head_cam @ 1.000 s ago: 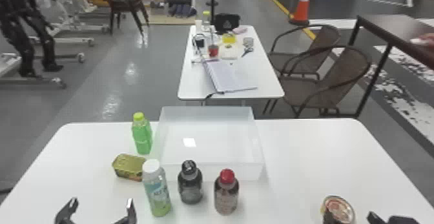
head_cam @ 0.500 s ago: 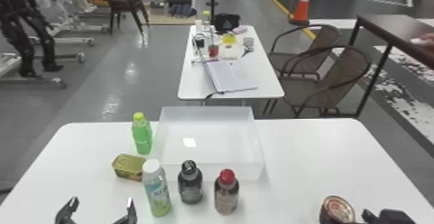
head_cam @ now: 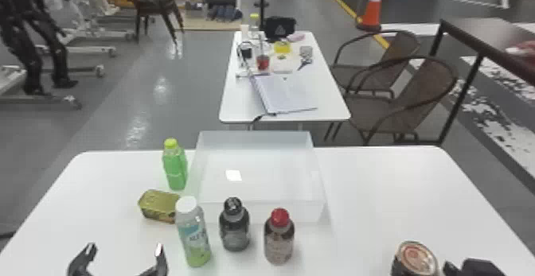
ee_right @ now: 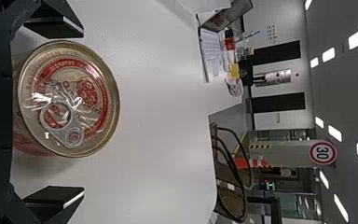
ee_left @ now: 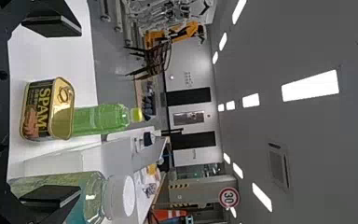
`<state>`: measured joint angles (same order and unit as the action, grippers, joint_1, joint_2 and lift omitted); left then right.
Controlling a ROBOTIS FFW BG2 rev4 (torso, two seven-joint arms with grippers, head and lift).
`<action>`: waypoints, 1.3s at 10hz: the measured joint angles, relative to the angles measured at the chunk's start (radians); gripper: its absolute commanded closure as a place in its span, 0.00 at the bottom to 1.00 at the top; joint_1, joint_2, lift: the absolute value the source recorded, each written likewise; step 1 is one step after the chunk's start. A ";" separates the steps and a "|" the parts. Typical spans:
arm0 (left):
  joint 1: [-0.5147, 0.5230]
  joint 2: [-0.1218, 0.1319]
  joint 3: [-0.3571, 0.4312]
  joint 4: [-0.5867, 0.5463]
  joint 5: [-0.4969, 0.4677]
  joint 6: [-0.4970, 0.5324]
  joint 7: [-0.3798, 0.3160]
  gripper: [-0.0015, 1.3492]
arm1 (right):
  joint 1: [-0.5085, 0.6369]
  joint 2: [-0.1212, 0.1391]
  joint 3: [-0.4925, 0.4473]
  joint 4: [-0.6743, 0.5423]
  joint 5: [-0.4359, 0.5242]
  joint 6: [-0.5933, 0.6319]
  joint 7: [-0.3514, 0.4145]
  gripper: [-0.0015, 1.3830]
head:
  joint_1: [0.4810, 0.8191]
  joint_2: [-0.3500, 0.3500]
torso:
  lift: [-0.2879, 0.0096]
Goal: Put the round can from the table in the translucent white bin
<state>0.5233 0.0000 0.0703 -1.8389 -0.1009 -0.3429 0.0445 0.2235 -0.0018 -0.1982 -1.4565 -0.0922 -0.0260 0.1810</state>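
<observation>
Fingers are spread wide on the right gripper [head_cam: 422,267], with the round can [head_cam: 414,257] between them on the table [head_cam: 370,199]. The left gripper [head_cam: 125,249] has its fingers wide apart too. The bin [head_cam: 262,211] sits near the bottles.

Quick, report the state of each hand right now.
Left hand: open, holding nothing.
Right hand: open, with the round can between its spread fingers, not clamped.
</observation>
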 measured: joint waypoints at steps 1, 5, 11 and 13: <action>-0.001 0.000 0.000 0.002 0.002 -0.002 -0.002 0.08 | -0.005 -0.001 0.000 0.009 0.002 0.000 0.000 0.09 | 0.20 0.50 | 0.63; -0.004 0.000 0.000 0.007 0.009 -0.004 -0.009 0.08 | -0.023 -0.005 0.001 0.023 0.035 -0.012 0.000 0.57 | 0.20 0.50 | 0.63; -0.007 0.000 0.003 0.009 0.012 -0.007 -0.017 0.08 | 0.004 -0.005 0.021 -0.175 -0.017 0.066 0.021 0.62 | 0.20 0.50 | 0.63; -0.009 0.000 0.002 0.020 0.024 -0.009 -0.017 0.08 | -0.009 -0.002 0.039 -0.280 -0.016 0.186 0.020 0.62 | 0.20 0.50 | 0.63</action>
<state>0.5144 0.0000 0.0721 -1.8187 -0.0764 -0.3520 0.0275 0.2147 -0.0040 -0.1589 -1.7368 -0.1081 0.1598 0.2013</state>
